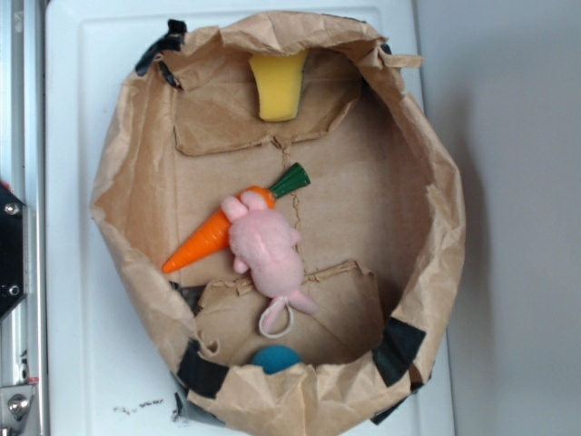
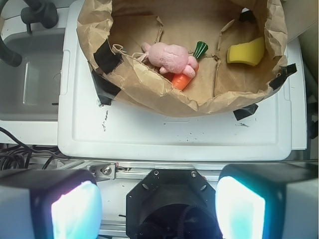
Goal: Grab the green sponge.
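The green sponge (image 1: 278, 86), in fact a pale yellow foam block with a tapered shape and rounded corners, is seen lying inside the brown paper bag (image 1: 427, 227), against the bag's far wall in the exterior view and near the right-hand wall in the wrist view (image 2: 245, 52). It is untouched and free on all visible sides, well apart from the other contents. Nothing of the task can be judged as done: the approach, the descent into the bag and the closing on the sponge are all left.

Near the middle of the bag a pink plush toy (image 1: 265, 250) is laid partly over an orange toy carrot (image 1: 207, 238), the two touching. A blue rounded object (image 1: 275, 358) is partly hidden by the bag's near wall. The bag is held open with black tape (image 1: 201, 371) and stands on a white counter (image 1: 82, 300).

The gripper (image 2: 158, 206) is seen only in the wrist view, at the bottom of the frame, outside the bag and well clear of it. Its fingers (image 2: 75, 209) are spread wide apart, with nothing held between them and nothing touched.
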You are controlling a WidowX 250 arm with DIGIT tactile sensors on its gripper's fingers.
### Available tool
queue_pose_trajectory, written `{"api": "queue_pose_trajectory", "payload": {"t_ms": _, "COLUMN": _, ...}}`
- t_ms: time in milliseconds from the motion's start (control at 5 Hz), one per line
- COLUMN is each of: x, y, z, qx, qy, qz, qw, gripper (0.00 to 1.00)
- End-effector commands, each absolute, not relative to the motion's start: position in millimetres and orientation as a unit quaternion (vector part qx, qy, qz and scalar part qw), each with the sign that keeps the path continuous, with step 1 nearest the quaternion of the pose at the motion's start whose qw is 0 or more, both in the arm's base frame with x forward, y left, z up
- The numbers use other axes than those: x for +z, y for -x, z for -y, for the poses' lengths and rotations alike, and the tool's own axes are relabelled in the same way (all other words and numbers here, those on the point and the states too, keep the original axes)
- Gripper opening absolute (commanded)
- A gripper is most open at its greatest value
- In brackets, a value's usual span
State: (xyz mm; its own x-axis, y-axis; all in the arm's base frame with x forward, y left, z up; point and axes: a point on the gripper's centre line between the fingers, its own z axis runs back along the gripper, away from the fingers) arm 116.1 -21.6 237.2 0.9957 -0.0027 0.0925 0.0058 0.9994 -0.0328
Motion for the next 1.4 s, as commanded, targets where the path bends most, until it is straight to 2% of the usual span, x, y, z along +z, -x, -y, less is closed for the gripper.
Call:
{"api": "queue_pose_trajectory", "payload": {"t_ms": 0, "x": 237, "y": -116, "z": 22, "qx": -0.002, "qy": 0.017, "qz": 0.046, "qw": 0.999, "gripper": 1.00}}
{"api": "queue_pose_trajectory", "payload": {"t_ms": 200, "x": 235, "y": -155, "z": 26, "qx": 0.070, "qy": 0.001, "qz": 0.063, "qw": 0.996, "gripper": 1.00}}
{"api": "queue_pose_trajectory", "payload": {"t_ms": 600, "x": 200, "y": -255, "z": 13, "qx": 0.185, "qy": -0.023, "qz": 0.045, "qw": 0.981, "gripper": 1.00}}
{"api": "queue_pose_trajectory", "payload": {"t_ms": 1200, "x": 200, "y": -255, "z": 13, "qx": 0.185, "qy": -0.023, "qz": 0.045, "qw": 0.981, "gripper": 1.00}}
